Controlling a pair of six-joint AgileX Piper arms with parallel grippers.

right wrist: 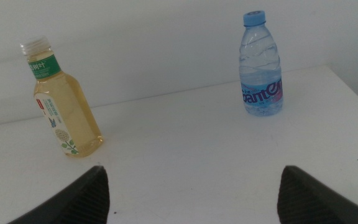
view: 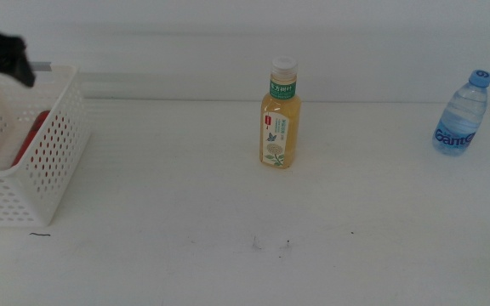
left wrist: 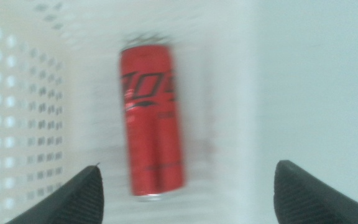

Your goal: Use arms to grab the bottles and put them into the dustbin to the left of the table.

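My left gripper [view: 5, 53] hovers over the white perforated dustbin [view: 54, 161] at the table's left edge. Its jaws stand wide open and empty in the left wrist view [left wrist: 188, 168]. The red soda can [left wrist: 152, 118] lies on its side inside the dustbin and shows through the bin wall in the middle view [view: 31, 138]. The yellow tea bottle [view: 279, 115] stands upright mid-table. The clear water bottle [view: 462, 115] stands upright at the far right. My right gripper [right wrist: 192, 173] is open and empty, out of the middle view, facing the tea bottle [right wrist: 67, 115] and the water bottle [right wrist: 261, 68].
The white table [view: 228, 212] has a few small dark specks [view: 270, 245] near its front. A pale wall runs along the table's back edge.
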